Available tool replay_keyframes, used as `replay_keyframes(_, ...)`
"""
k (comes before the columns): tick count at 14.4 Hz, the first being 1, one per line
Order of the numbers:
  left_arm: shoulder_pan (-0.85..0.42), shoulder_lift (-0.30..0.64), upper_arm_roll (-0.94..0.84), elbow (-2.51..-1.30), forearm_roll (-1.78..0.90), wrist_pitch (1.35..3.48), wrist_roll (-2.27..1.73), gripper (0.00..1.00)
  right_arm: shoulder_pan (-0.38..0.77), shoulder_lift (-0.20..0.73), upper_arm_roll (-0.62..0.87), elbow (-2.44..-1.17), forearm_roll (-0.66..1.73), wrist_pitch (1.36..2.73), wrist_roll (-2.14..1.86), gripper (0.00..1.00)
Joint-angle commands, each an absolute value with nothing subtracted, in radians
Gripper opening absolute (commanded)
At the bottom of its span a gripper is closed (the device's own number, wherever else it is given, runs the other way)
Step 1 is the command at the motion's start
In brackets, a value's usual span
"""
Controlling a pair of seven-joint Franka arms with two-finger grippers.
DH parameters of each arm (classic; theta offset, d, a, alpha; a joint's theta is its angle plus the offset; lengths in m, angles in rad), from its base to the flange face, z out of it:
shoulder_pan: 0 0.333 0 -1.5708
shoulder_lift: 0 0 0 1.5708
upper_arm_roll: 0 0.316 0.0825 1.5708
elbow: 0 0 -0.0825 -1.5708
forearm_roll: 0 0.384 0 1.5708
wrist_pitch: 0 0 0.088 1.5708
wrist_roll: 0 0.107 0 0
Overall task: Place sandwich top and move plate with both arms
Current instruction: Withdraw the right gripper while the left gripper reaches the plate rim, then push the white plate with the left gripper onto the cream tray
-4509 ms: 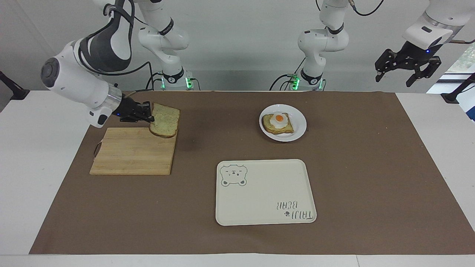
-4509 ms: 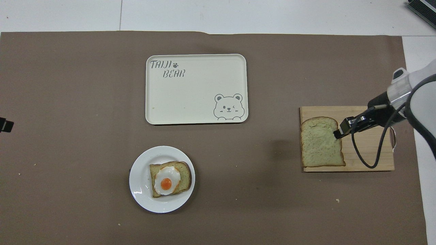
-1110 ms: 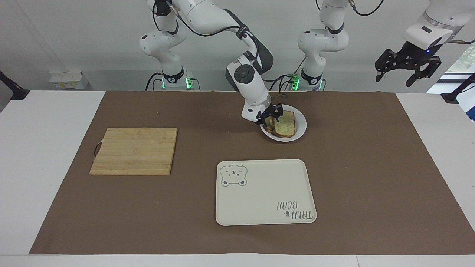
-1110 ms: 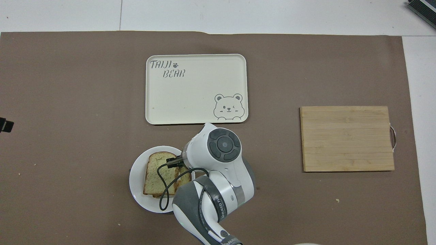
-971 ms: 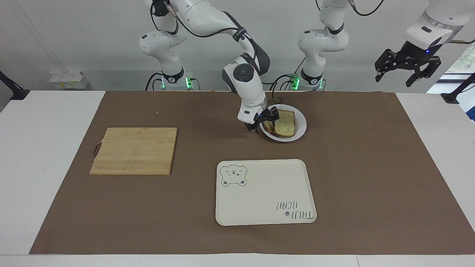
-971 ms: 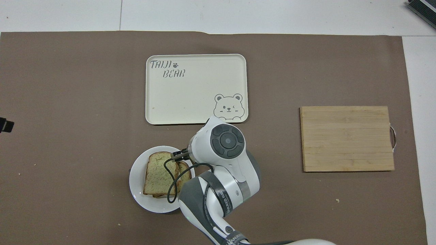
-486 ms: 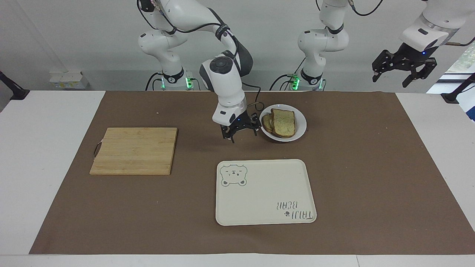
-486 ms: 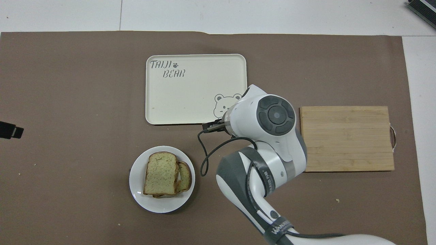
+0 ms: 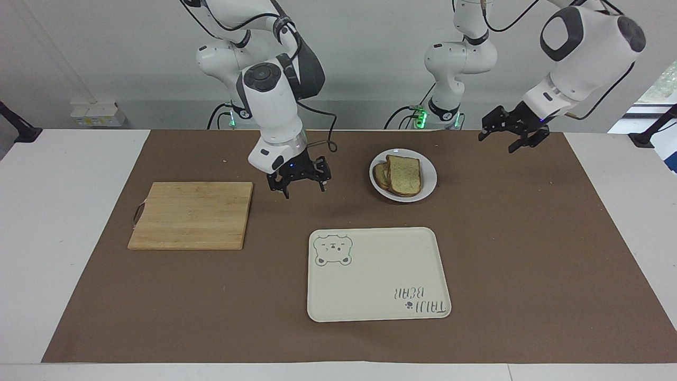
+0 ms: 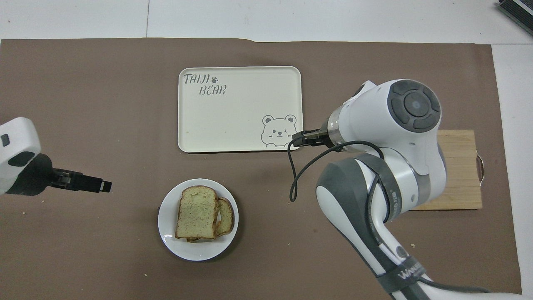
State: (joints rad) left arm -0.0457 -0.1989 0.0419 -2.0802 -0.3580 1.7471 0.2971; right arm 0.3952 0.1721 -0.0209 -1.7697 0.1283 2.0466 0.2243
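Note:
The sandwich top (image 9: 404, 173) (image 10: 196, 212) lies on another bread slice (image 10: 227, 214) on the white plate (image 9: 429, 179) (image 10: 166, 223); the lower slice sticks out toward the right arm's end. My right gripper (image 9: 304, 190) (image 10: 296, 141) hangs open and empty well above the mat, between the plate and the cutting board. My left gripper (image 9: 497, 144) (image 10: 104, 186) is open and empty, in the air over the mat, beside the plate toward the left arm's end. Neither gripper touches the plate.
A cream tray with a bear drawing (image 9: 378, 275) (image 10: 239, 108) lies farther from the robots than the plate. A bare wooden cutting board (image 9: 190, 214) (image 10: 458, 166) lies toward the right arm's end, partly covered by the right arm in the overhead view.
My right gripper let go of the sandwich top on the plate and swung away toward the cutting board. My left arm came down from its high waiting pose toward the plate.

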Motion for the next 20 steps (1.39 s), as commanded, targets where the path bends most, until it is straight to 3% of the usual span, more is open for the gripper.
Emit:
replay_keyframes(1, -0.052, -0.287, 0.044, -2.308, -0.501, 1.914, 0.357, 1.00, 0.329, 0.163, -0.009, -1.758, 0.072, 1.978, 0.215, 1.00)
replay_keyframes(7, -0.052, -0.270, 0.044, -2.592, -0.826, 2.141, 0.684, 1.00, 0.198, 0.068, -0.009, -1.756, 0.029, 1.882, 0.215, 1.00)
replay_keyframes(12, -0.048, -0.180, 0.044, -2.655, -1.034, 2.166, 0.929, 1.00, 0.100, -0.038, -0.011, -1.752, -0.017, 1.818, 0.215, 1.00)
replay_keyframes(16, -0.034, -0.080, 0.044, -2.661, -1.127, 2.152, 1.078, 0.87, 0.031, -0.043, -0.012, -1.678, -0.025, 1.712, 0.198, 1.00)
replay_keyframes(17, -0.020, -0.065, 0.044, -2.668, -1.155, 2.145, 1.104, 0.80, 0.012, -0.044, -0.012, -1.660, -0.025, 1.697, 0.175, 1.00)
replay_keyframes(18, -0.009, -0.060, 0.044, -2.668, -1.184, 2.120, 1.112, 0.60, -0.003, -0.046, -0.012, -1.635, -0.025, 1.672, 0.148, 1.00)
replay_keyframes(20, 0.024, -0.066, 0.044, -2.666, -1.227, 2.053, 1.111, 0.11, -0.021, -0.046, -0.014, -1.585, -0.025, 1.625, 0.106, 1.00)
